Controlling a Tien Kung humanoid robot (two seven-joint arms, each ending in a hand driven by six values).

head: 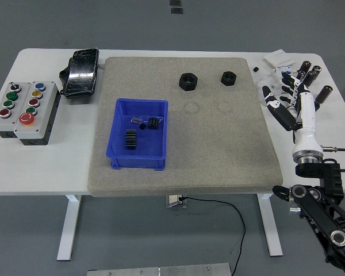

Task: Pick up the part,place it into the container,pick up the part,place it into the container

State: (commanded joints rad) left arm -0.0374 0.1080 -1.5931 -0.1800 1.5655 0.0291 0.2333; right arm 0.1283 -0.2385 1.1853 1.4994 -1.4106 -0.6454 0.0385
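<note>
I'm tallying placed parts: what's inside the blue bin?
The blue bin holds a black gear, a small black part and tiny bits; anything beneath them is hidden.

A blue container (138, 154) sits on the grey-beige mat (218, 149), holding black parts (131, 140). Beyond the container, 2 black nuts (188, 81). Right of the mat, the white-and-black right hand (290, 102).

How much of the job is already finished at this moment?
Done: small black parts, one a gear, lie in the blue plastic bin. In hand: nothing; the right hand hovers open at the table's right side. Left: two black hex nuts on the grey mat.
</note>
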